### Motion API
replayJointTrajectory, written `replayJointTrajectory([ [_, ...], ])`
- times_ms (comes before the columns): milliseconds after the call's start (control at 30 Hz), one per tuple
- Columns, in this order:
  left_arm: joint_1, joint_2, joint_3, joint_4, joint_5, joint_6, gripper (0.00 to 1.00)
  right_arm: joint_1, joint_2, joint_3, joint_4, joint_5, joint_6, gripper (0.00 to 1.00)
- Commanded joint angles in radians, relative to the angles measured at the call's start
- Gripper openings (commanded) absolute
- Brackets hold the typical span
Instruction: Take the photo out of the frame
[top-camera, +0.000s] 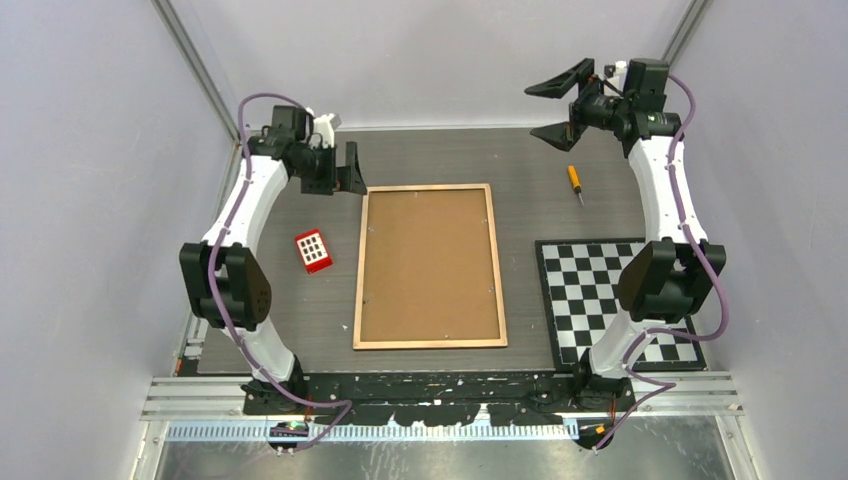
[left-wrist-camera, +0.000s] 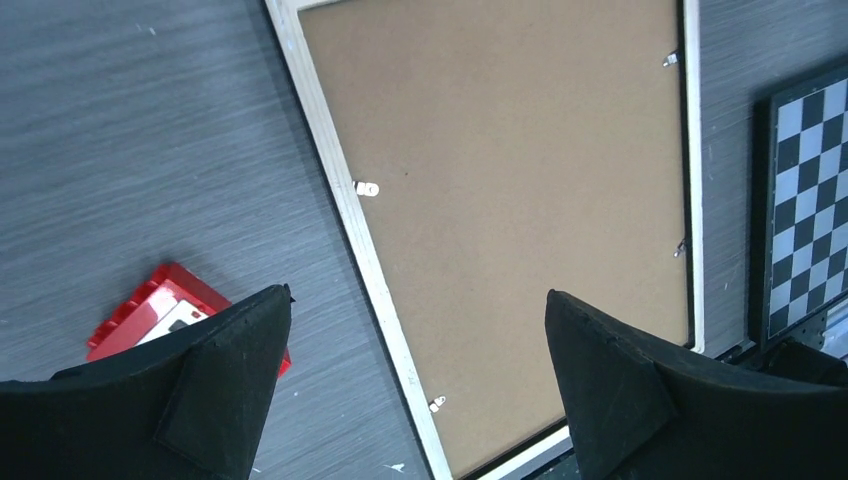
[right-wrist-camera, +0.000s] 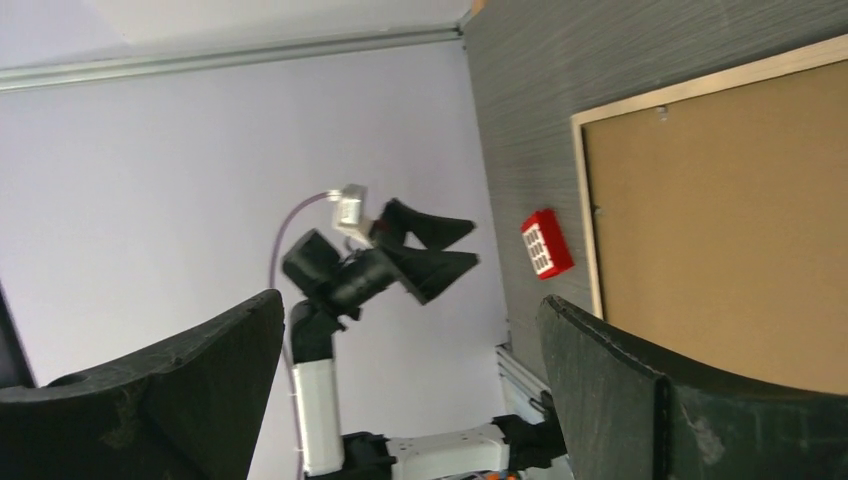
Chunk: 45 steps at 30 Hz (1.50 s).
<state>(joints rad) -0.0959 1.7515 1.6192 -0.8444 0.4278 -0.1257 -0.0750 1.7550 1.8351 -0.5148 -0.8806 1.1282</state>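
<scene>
I count one frame (top-camera: 428, 266), lying flat and back-up in the middle of the table (top-camera: 450, 160) between my two arms. Its long sides run away from the bases. A plain brown board (top-camera: 430, 260) fills its light wood edge. I cannot see the photo, since only that matte board faces up. The left wrist view shows four small metal tabs (left-wrist-camera: 367, 189) along the long edges. There is one red block (top-camera: 313, 251) with white squares just left of the frame, one orange-handled screwdriver (top-camera: 576, 183) at the far right, and one black-and-white checkerboard (top-camera: 610, 300) to the right. All of them lie apart from the frame. The tabletop is dark grey with a fine grain. The left gripper (top-camera: 336, 172) hangs above the far left corner with its jaws spread wide and holds nothing. The right gripper (top-camera: 530, 112) is raised over the far right, also gaping and empty. Bare table runs along every side of the frame.
</scene>
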Motion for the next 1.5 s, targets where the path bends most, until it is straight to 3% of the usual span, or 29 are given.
replayJointTrajectory([
  [0, 0.006, -0.062, 0.096, -0.104, 0.008, 0.095, 1.0, -0.018, -0.015, 0.012, -0.119, 0.006, -0.238, 1.0],
  [233, 0.031, -0.123, 0.111, -0.103, -0.021, 0.226, 1.0, -0.028, 0.133, 0.227, -0.393, 0.205, -0.678, 1.0],
  [533, 0.061, -0.137, 0.104, -0.084, -0.104, 0.271, 1.0, -0.052, 0.314, 0.417, -0.582, 0.621, -1.02, 1.0],
  [767, 0.067, -0.144, 0.065, -0.029, -0.203, 0.254, 1.0, -0.061, 0.446, 0.505, -0.605, 0.786, -1.122, 1.0],
  [1133, 0.071, -0.122, 0.026, -0.008, -0.273, 0.189, 1.0, -0.084, 0.665, 0.621, -0.579, 0.829, -1.184, 0.97],
  [1467, 0.071, -0.129, 0.004, 0.037, -0.278, 0.13, 1.0, -0.112, 0.754, 0.612, -0.545, 0.781, -1.273, 0.82],
])
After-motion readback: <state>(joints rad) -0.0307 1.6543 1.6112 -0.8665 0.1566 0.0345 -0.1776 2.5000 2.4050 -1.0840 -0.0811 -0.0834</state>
